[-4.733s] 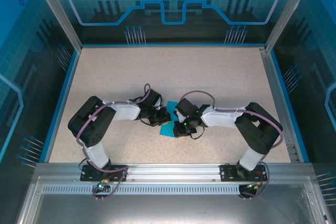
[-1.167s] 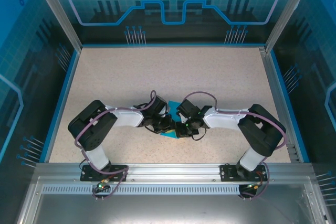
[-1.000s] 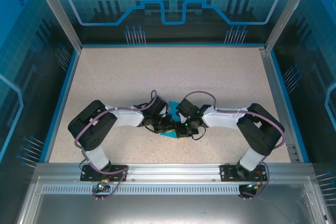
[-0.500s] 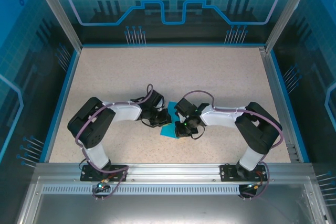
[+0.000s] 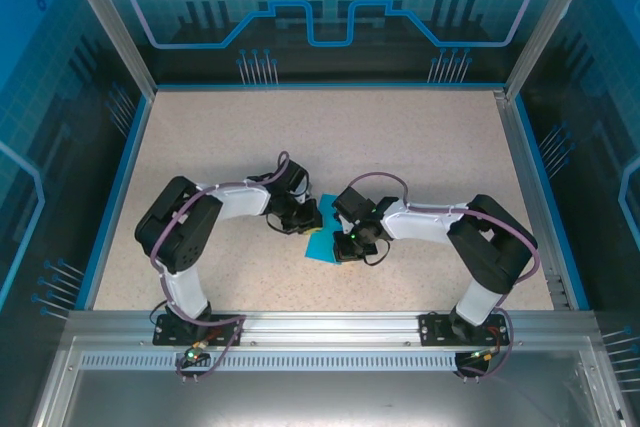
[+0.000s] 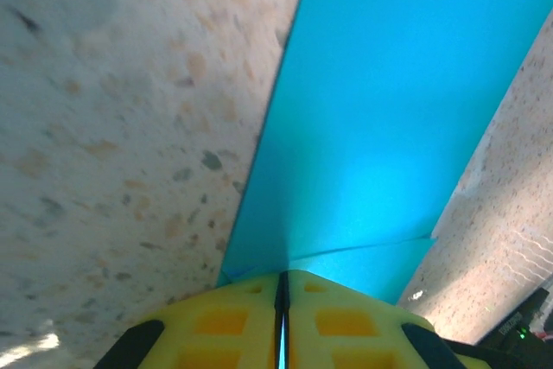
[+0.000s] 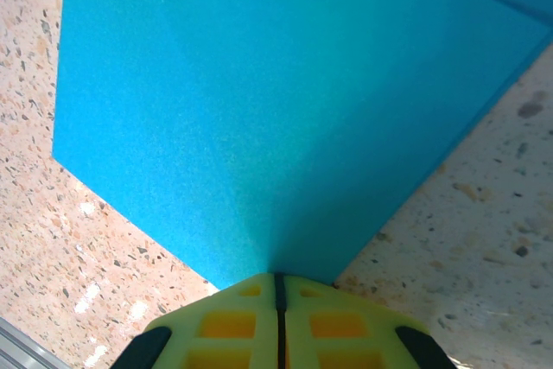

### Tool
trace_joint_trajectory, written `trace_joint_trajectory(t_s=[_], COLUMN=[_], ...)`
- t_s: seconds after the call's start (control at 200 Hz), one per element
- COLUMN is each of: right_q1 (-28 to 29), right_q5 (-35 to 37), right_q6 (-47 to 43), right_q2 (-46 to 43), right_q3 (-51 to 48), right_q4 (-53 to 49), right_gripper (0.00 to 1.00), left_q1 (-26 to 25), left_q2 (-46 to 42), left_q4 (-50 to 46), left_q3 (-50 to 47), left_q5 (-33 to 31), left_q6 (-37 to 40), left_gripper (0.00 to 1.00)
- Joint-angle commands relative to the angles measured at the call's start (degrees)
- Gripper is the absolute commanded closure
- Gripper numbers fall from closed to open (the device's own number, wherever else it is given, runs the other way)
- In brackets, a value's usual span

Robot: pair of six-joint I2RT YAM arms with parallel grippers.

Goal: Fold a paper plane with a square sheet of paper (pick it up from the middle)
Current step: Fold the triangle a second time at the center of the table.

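Paper position: the teal paper (image 5: 318,245) lies near the middle of the speckled surface (image 5: 400,147), between the two arms and partly covered by them. A folded flap shows in the left wrist view.

Left tool: the left tool (image 6: 282,276) is closed, pads pressed together. A sliver of teal shows in the seam, but the tool is on top of the paper, not pinching it.

Right tool: the right tool (image 7: 278,278) is also closed. A corner of the paper (image 7: 285,110) runs into its tips and appears pressed under them.

Handling: judge the paper very light, thin and limp. It will sag, slide on the smooth surface, and crease or tear if you tug the two tools apart.

Where to hold: take an edge or corner with a shallow pinch. Keep one tool pinning the paper while the other carries a flap over.

Caution: you cannot tell the exact fold state from above.
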Motion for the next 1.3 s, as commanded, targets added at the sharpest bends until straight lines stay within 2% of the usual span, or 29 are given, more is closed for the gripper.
trace_joint_trajectory(t_s=[0.0, 0.205, 0.395, 0.6, 0.83, 0.965, 1.045, 1.111, 1.196, 1.296], right_q1=[2.2, 2.2, 1.4, -3.4, -9.2, -10.2, -10.3, -10.4, -10.9, -11.5], right_q5=[6.4, 5.5, 7.4, 8.0, 1.4, -1.1, -1.7, -2.7, -4.3, -4.1], right_q6=[0.7, 0.7, 1.4, 1.5, -1.7, -3.9, -4.5, -4.6, -4.4, -3.4], right_q2=[5.2, 2.1, -6.0, -10.9, -7.9, -4.7, -2.9, -1.6, -0.3, 0.0], right_q3=[-4.7, -1.4, 4.0, 2.3, -0.5, 0.5, 0.4, 0.5, 2.0, 1.2], right_q4=[-6.4, -4.6, -0.3, 4.2, 8.2, 8.1, 8.1, 8.7, 9.7, 11.0], right_gripper=[0.92, 0.91, 0.80, 0.58, 0.52, 0.53, 0.56, 0.63, 0.76, 0.83], left_q1=[4.8, 5.9, 6.0, 5.8, 4.5, 3.0, 2.0, 1.1, 0.2, -0.3], left_q2=[1.5, -4.2, -12.6, -20.3, -23.1, -21.8, -20.3, -19.0, -17.8, -16.6], left_q4=[-3.4, -5.8, -4.4, 3.0, 12.7, 16.9, 19.3, 20.5, 21.5, 22.2], left_q3=[2.5, 4.3, -0.2, -9.4, -17.0, -19.2, -19.7, -19.6, -19.5, -19.2], left_q5=[-12.7, -12.6, -9.9, -3.9, 2.7, 4.0, 5.1, 5.7, 6.1, 6.3], left_q6=[3.0, 4.5, 2.5, -3.1, -9.5, -12.4, -13.7, -14.4, -14.9, -15.2], left_gripper=[0.88, 0.86, 0.82, 0.67, 0.55, 0.54, 0.54, 0.55, 0.58, 0.59])
